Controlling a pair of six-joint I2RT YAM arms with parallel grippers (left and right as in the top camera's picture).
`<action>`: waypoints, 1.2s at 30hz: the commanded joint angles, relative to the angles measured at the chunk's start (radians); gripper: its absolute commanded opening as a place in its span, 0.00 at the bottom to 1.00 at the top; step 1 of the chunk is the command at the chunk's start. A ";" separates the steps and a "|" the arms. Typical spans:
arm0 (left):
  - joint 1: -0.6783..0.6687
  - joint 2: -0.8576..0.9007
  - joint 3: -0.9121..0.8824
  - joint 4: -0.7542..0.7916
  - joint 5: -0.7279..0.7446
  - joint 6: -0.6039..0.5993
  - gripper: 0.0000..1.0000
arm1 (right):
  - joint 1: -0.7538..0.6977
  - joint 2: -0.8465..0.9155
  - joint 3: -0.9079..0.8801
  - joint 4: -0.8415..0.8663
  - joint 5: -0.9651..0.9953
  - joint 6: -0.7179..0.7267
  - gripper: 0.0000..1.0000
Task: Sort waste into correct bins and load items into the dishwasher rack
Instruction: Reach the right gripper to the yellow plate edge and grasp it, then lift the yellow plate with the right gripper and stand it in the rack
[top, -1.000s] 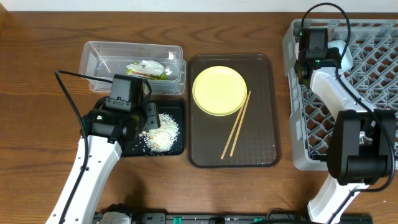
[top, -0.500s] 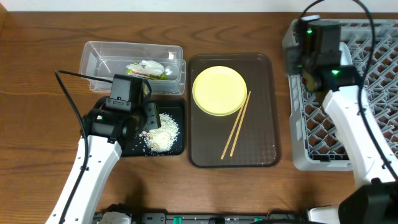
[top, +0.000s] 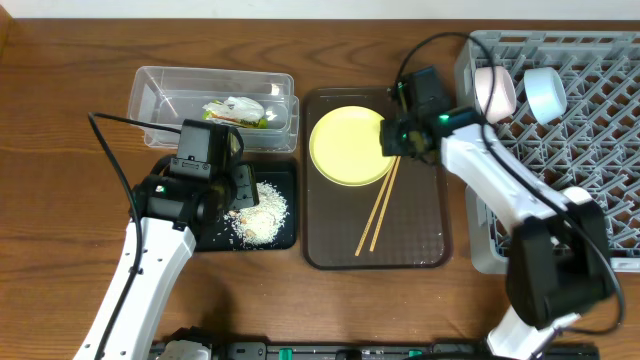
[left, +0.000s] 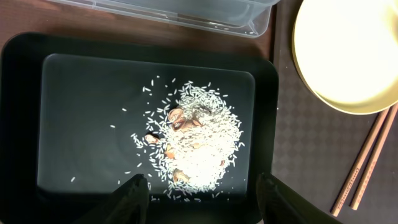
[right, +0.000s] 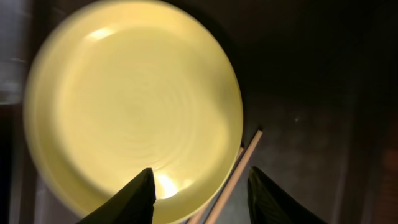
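plate (right: 130, 106) rim below spread right gripper (right: 200, 171)

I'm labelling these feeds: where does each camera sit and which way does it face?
Overhead: fixed above the table, looking straight down; left arm and right arm show.
Left wrist: on the left arm, facing down at rice in the black tray; left gripper tips at bottom.
Right wrist: on the right arm, facing down at the yellow plate; right gripper tips at bottom.
Shared: both wrist views catch the plate and chopsticks.
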 joint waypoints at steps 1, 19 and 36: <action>0.004 -0.002 0.010 -0.001 -0.012 0.005 0.59 | 0.004 0.067 -0.010 0.008 0.048 0.102 0.44; 0.004 -0.002 0.010 -0.002 -0.012 0.005 0.59 | -0.013 0.128 -0.008 0.144 0.101 0.135 0.01; 0.004 -0.002 0.010 -0.005 -0.012 0.005 0.59 | -0.208 -0.335 -0.008 0.018 0.362 -0.171 0.01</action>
